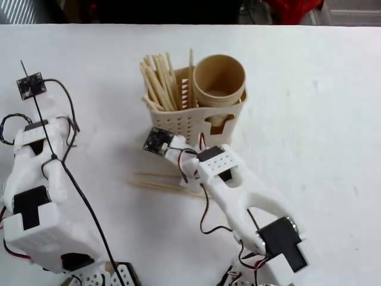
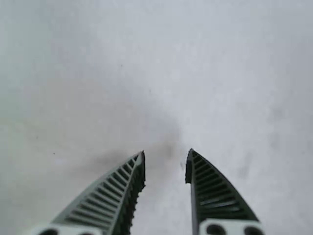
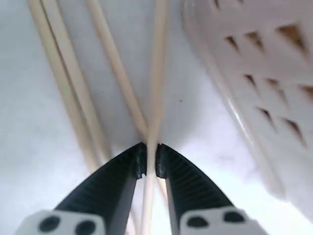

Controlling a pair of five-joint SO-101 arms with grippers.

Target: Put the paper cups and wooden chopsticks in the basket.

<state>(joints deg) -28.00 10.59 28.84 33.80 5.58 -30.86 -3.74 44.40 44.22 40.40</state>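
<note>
I see right gripper [image 3: 150,165] pinching a pale wooden chopstick [image 3: 157,73], probably lying flat, beside perforated cream basket [image 3: 254,63]; left gripper [image 2: 165,164] spread.

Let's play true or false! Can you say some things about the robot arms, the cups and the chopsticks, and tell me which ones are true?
1. The paper cups sit inside the basket. True.
2. All the chopsticks are in the basket. False: a few loose sticks lie on the table in front of it.
3. The right gripper is pinching one chopstick down by the table. True.
4. The left gripper is holding a cup. False: it is open above the table and holds nothing.
</note>
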